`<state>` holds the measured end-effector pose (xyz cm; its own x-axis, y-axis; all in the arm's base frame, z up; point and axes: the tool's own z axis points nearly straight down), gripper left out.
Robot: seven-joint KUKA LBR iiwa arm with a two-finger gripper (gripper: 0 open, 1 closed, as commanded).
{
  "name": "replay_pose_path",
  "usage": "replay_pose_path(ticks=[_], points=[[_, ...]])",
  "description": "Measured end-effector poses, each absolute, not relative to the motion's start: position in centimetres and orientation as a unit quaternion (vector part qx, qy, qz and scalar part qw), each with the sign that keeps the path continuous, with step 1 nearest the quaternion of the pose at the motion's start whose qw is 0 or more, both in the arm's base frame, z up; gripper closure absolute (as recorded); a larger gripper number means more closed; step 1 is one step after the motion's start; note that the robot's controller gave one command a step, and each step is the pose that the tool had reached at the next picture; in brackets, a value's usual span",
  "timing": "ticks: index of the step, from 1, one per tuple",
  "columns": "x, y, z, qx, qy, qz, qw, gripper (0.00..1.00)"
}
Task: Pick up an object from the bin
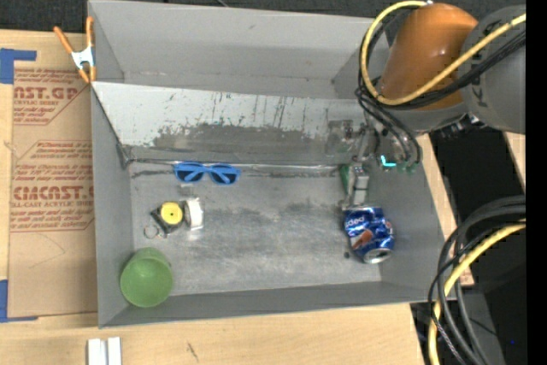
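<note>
Our gripper, its spread we cannot tell, hangs just beside the crushed blue metal can; dents may make it slip.

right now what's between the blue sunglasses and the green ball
A small yellow-and-white thing lies between the blue sunglasses and the green ball in the camera view.
</note>
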<state>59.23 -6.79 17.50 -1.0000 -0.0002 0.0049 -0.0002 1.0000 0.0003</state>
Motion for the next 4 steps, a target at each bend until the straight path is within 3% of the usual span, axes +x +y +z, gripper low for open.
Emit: replay_pose_path(ticks=[1,2,3,4], points=[[56.7,-14.2,6.8,-0.064,-0.998,-0.003,-0.002,0.00],[56.2,-4.1,10.0,0.054,-0.999,-0.001,-0.001,0.00],[58.5,-12.5,10.0,0.218,-0.976,0.000,-0.001,0.00],[56.5,-9.6,7.1,0.635,-0.772,-0.001,-0.001,0.00]])
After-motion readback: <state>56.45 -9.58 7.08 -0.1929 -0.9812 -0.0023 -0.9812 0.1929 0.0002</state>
